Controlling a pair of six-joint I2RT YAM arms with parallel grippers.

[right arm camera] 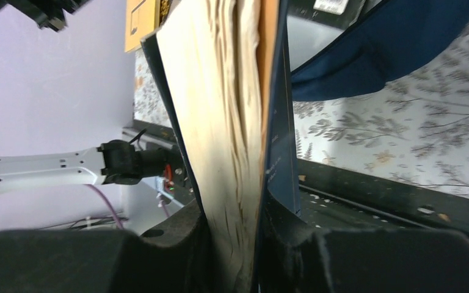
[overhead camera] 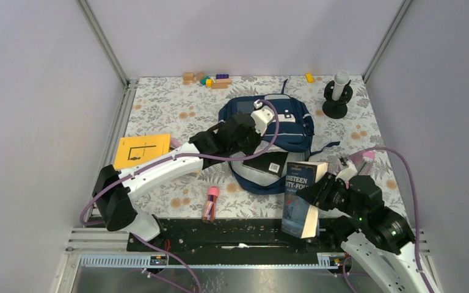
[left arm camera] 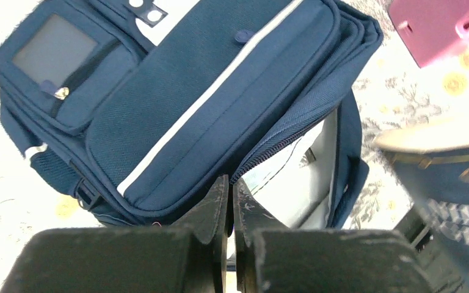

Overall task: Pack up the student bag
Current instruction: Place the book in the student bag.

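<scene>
From the top camera, the student bag (overhead camera: 281,125) lies at the middle of the bench (overhead camera: 171,110) with its unzipped mouth facing 6 o'clock. A dark flat item (overhead camera: 267,165) with a white label shows inside the mouth. My left tool (overhead camera: 242,145) sits over the mouth's 12 o'clock edge. At the bag's 5 o'clock, my right tool (overhead camera: 325,194) grasps a blue paperback (overhead camera: 299,195), held upright just beside the mouth. A yellow card (overhead camera: 141,149) lies well apart at 9 o'clock.

On the left wrist camera, the fingers (left arm camera: 217,207) are clenched together right at the zip edge (left arm camera: 281,143). I cannot tell whether any fabric is caught between them. The grey lining (left arm camera: 305,183) shows at 3 o'clock of the fingertips.

On the right wrist camera, the paperback stands clamped between both pads, page edges toward me. The bag's blue cloth (right arm camera: 372,49) is at 1 o'clock.

I judge the step in hand to be feeding the book in. To do it well, I would first confirm that the left tool really has the flap, then lift it to widen the mouth. I would tip the book toward flat, lead with a short edge, and slide it over the dark item toward 12 o'clock. The book should stay clear of the zip teeth and the left arm, and I would let go only once it is well inside.
</scene>
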